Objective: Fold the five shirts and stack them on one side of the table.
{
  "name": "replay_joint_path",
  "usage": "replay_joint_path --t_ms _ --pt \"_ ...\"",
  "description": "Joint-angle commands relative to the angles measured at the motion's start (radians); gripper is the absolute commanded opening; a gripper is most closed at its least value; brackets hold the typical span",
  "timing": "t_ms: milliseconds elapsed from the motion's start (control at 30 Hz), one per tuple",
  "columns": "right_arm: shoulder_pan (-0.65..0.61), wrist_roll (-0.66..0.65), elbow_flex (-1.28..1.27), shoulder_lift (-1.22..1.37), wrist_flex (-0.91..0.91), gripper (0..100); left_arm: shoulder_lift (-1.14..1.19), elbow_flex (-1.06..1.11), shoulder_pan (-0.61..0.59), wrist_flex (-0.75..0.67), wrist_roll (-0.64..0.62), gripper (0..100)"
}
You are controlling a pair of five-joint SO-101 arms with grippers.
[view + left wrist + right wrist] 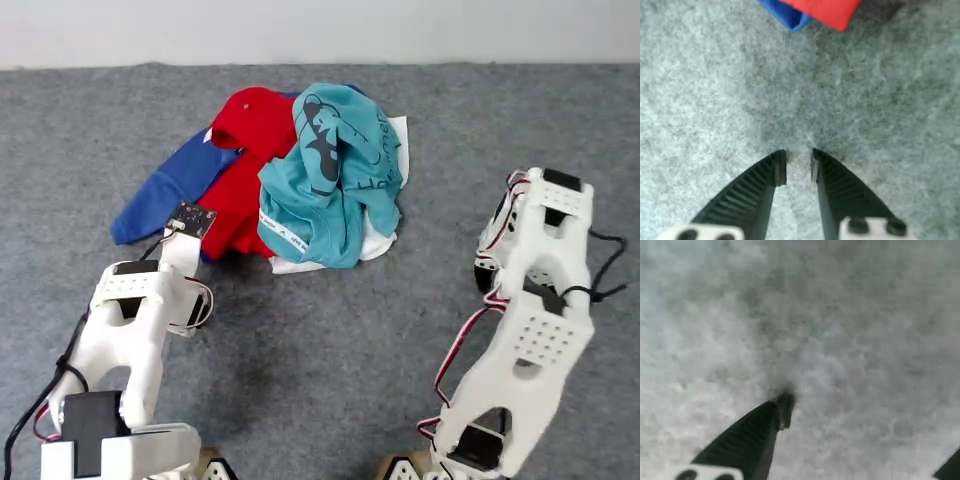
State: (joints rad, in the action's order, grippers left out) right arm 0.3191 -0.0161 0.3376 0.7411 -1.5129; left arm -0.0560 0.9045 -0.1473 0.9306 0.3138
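Judging from the crumpled heap (290, 190), barely at the start: nothing folded, nothing stacked. Left gripper (797, 167) parted by a narrow slit, holding nothing, low over bare felt (715, 100), with the hems of the blue shirt (790, 17) and red shirt (825, 10) just ahead of the tips. Right gripper (867, 440) spread wide and empty over felt, well apart from the heap. To do the pick well: open wider before going in, pinch a single layer at the blue shirt's hem rather than both hems, and lift it clear onto open felt before flattening. Likely to snag, with the teal shirt (335, 170) draped over the red shirt and the white shirt (400, 135) underneath. Bring in the right gripper to hold the heap down or take the opposite corner. Only four colours countable; a fifth perhaps buried. Grey felt, grippy by the look, so lift rather than slide. Beyond the heap from both grippers, a pale wall (320, 30).
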Motion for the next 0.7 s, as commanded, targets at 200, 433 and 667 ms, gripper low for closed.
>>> replay_joint_path --t_ms 200,433,667 --pt "-0.028 0.009 0.031 0.087 0.002 49.5 0.026 0.065 0.046 0.031 0.008 14" --pt "-0.047 0.009 0.032 0.099 -0.001 49.5 0.026 0.065 0.051 0.031 0.008 14" --pt "-0.048 0.009 0.032 0.099 -0.001 49.5 0.026 0.067 0.051 0.034 0.009 14"
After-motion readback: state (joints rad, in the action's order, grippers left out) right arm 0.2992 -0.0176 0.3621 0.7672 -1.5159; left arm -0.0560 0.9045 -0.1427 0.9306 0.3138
